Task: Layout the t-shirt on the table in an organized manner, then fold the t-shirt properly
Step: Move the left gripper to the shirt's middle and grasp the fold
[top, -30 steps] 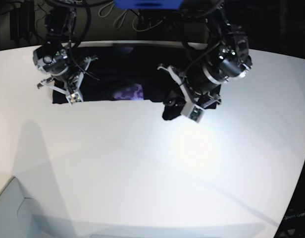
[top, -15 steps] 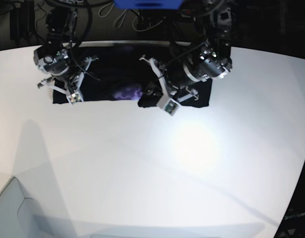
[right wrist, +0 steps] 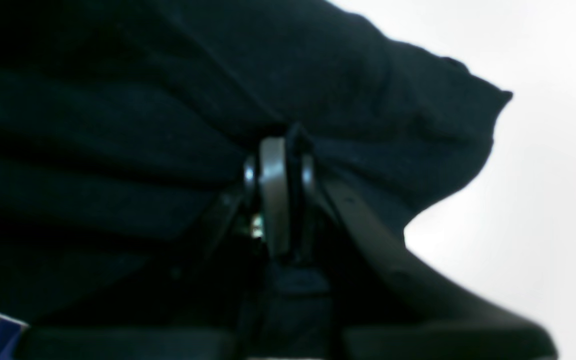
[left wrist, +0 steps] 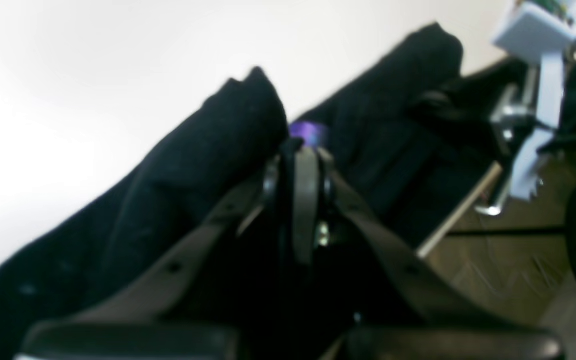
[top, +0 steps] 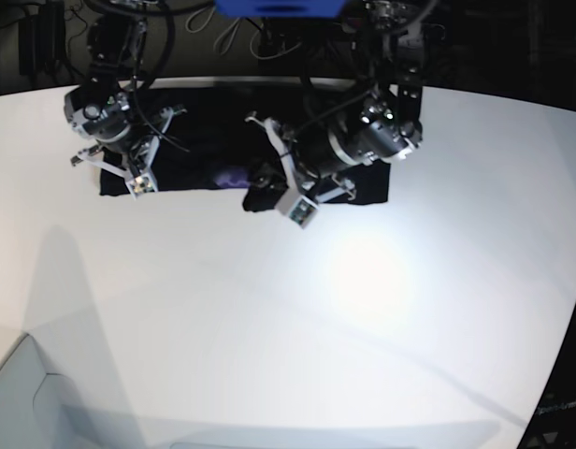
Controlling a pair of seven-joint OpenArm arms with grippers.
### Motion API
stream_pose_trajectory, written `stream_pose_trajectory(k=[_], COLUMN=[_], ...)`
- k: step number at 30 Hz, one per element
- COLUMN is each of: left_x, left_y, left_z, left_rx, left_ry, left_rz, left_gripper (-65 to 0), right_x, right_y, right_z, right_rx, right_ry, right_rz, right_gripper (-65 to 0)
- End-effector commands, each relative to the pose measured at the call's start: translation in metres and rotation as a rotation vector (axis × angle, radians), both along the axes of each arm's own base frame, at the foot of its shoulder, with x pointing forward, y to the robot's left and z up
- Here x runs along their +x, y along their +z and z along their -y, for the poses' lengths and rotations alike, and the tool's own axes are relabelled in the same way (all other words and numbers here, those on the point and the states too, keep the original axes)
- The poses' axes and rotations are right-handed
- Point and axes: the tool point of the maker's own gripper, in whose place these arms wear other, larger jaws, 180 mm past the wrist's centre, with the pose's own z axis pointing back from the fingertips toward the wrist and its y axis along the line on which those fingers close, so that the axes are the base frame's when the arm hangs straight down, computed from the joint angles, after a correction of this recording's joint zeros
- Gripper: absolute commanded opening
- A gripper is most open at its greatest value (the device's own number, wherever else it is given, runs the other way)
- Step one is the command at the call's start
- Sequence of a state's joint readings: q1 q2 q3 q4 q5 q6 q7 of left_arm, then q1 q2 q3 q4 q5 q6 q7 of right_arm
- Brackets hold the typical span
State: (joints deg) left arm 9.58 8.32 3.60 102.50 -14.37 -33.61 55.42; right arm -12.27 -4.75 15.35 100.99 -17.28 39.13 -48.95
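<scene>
Behind the surface's far edge the room is dark, with hanging cables (top: pixel 237 33), a blue panel (top: pixel 279 7) and a wood-patterned floor (left wrist: pixel 508 270).

No readable text, label or number anywhere.

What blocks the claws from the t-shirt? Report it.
Nothing visible. The left claw and right claw are both already shut on folds of the t-shirt, black cloth bunched around each, on the table.
</scene>
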Motion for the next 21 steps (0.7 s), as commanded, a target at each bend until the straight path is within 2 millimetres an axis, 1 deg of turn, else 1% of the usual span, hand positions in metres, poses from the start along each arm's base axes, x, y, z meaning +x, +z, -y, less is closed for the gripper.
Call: stream_pose_trajectory(k=[1,5,7,8,11,12,14,15,17,19,21], left_x=[0.009,0.006,0.005,0.005,0.005,0.005,0.003,0.002,0.002,0.002,0.004], left_y=[0.016,0.011,0.01,0.01,0.011,0.011,0.014,0.017,0.028,0.051,0.069], left_z=[0.006,0.01,0.01,0.01,0.011,0.011,0.014,0.017,0.02,0.024,0.017], left_rx=[-0.036,0.032,0.04,0.038,0.035,0.034,0.015,-0.012,-0.075,-0.159,-0.195], left_ry=[0.006,-0.023,-0.027,-0.024,-0.027,-0.028,-0.04,-0.045,-0.046,-0.048,-0.037], left_rz=[0.053,0.068,0.07,0.069,0.071,0.072,0.075,0.073,0.076,0.108,0.151], left_gripper=[-64.4,-64.4,-62.4,-59.8,-49.1,-44.3,-38.6,-36.7,-36.3,-36.2,-36.2], right_x=[-0.013,-0.013,-0.013,-0.013,-0.012,-0.012,-0.012,-0.012,-0.012,-0.012,-0.012], right_y=[-0.008,-0.008,-0.008,-0.008,-0.008,-0.008,-0.008,-0.008,-0.008,-0.008,-0.008], right_z=[-0.004,-0.004,-0.004,-0.004,-0.005,-0.005,-0.005,-0.005,-0.005,-0.005,-0.005], right_rx=[0.005,0.005,0.005,0.005,0.005,0.005,0.005,0.005,0.005,0.005,0.005], right_ry=[0.007,0.007,0.007,0.007,0.009,0.009,0.009,0.009,0.009,0.009,0.009], right_rz=[-0.057,-0.057,-0.057,-0.057,-0.057,-0.057,-0.057,-0.057,-0.057,-0.057,-0.057], right_gripper=[-65.0,-65.0,-65.0,-65.0,-65.0,-65.0,-65.0,-65.0,-65.0,-65.0,-65.0])
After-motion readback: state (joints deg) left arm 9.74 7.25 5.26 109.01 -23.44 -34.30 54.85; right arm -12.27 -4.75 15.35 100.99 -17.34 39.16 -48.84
